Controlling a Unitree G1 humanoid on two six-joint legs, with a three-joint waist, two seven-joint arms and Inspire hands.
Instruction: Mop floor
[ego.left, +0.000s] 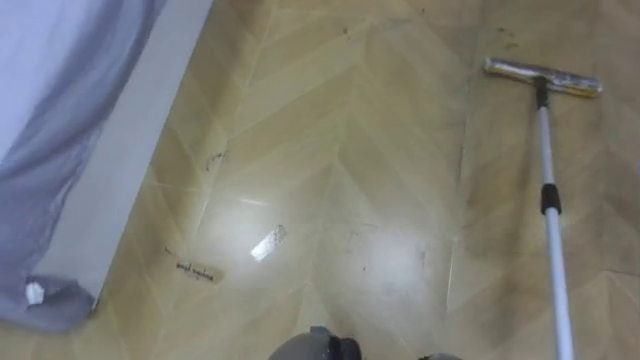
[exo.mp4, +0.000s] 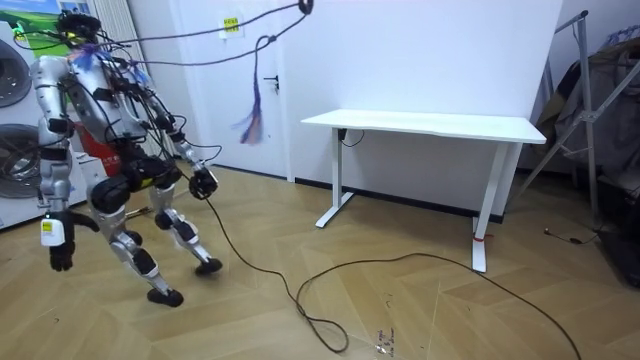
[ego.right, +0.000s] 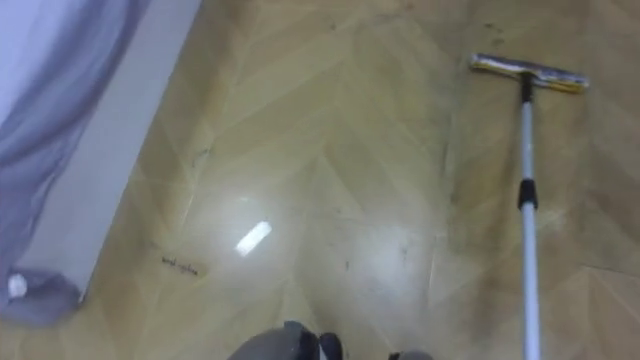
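A mop rests on the wooden floor at the right of the eye views. Its flat yellowish head (ego.left: 543, 76) is at the far end, and its white pole (ego.left: 553, 250) with a black collar runs down to the bottom edge. My right hand holds it. In the room view I stand mid-stride at the left, knees bent, facing the room view's left. My right hand (exo.mp4: 203, 183) is held out at hip height. My left hand (exo.mp4: 60, 255) hangs low at my side.
A white furniture edge (ego.left: 140, 130) draped with grey cloth (ego.left: 50, 160) fills the left. A small label (ego.left: 195, 270) and a white scrap (ego.left: 268, 242) lie on the floor, with dark smudges (ego.left: 390, 260) nearby. A white desk (exo.mp4: 430, 125) stands behind me, and a cable (exo.mp4: 330, 285) loops across the floor.
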